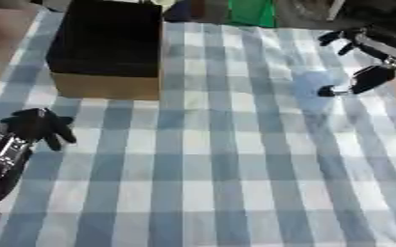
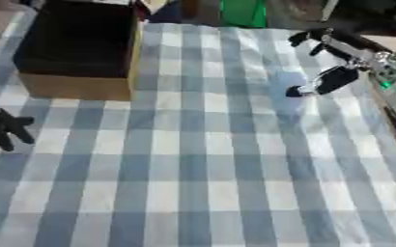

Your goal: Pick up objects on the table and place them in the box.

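Observation:
The cardboard box (image 1: 106, 85) stands at the far left of the checked cloth, its dark inside facing up. A pale blue, rounded shape (image 1: 309, 82) lies on the cloth at the right; I cannot make out what it is. My right hand (image 1: 372, 77) comes in from the upper right and hangs just beside that shape. Its fingers (image 1: 330, 36) are spread and its thumb tip sits at the shape's edge, and it is open. My left hand (image 1: 37, 126) is open at the lower left, with its fingers drooping and nothing in them.
The blue-and-white checked cloth (image 1: 201, 173) covers the table. A green item (image 1: 252, 12) and a dark blue one (image 1: 179, 10) stand past the far edge. Bare wooden table (image 1: 0, 38) shows left of the box.

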